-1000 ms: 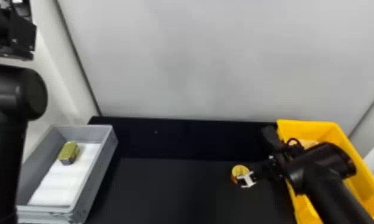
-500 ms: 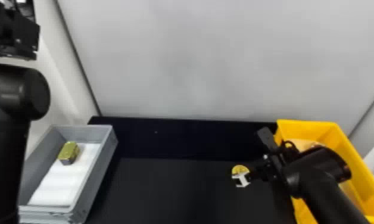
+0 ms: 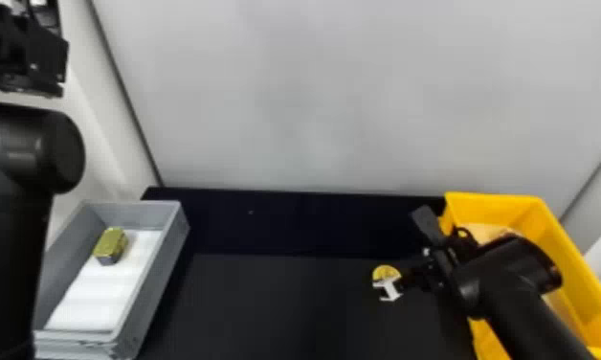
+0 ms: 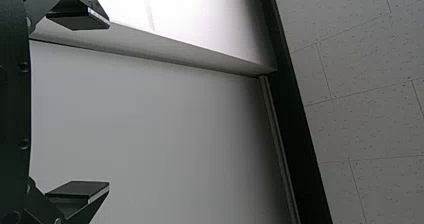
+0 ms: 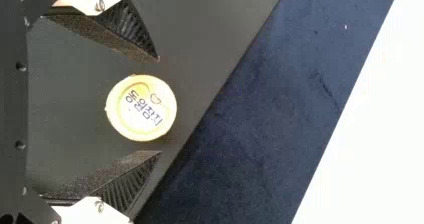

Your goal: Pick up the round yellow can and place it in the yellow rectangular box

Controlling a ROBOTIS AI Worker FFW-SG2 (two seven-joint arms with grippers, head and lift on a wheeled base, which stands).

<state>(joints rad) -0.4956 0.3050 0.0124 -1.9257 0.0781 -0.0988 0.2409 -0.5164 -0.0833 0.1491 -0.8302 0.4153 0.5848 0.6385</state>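
Head view puts the round yellow can (image 3: 386,272) upright on the matte black table (image 3: 285,306), between four and five o'clock from the view's centre. By its look it is a filled tin: stiff, fairly weighty for its size, hard to hurt, though the smooth side might slip if caught high or off-centre. Best to take it low around the wall, on opposite sides across its full width, leaving the lid alone. Right gripper (image 5: 159,105) has its fingers apart, one either side of the can with a gap to each, so closing evenly looks like the next step. Those fingers are black and wedge-shaped, with grainy inner faces and ribbed flanks; the lid is round, pale yellow, with a raised ring and dark print. Toward three o'clock from the can stands the yellow rectangular box (image 3: 495,208), open, smooth and likely plastic, a pale tan item (image 3: 485,232) inside. Toward nine o'clock sits a grey bin (image 3: 158,275) with hard straight walls and a flat white liner (image 3: 98,292), holding a boxy gold-green tin (image 3: 110,243). Left gripper (image 4: 109,104) waits empty at ten o'clock from the head view's centre, flat fingers wide apart.
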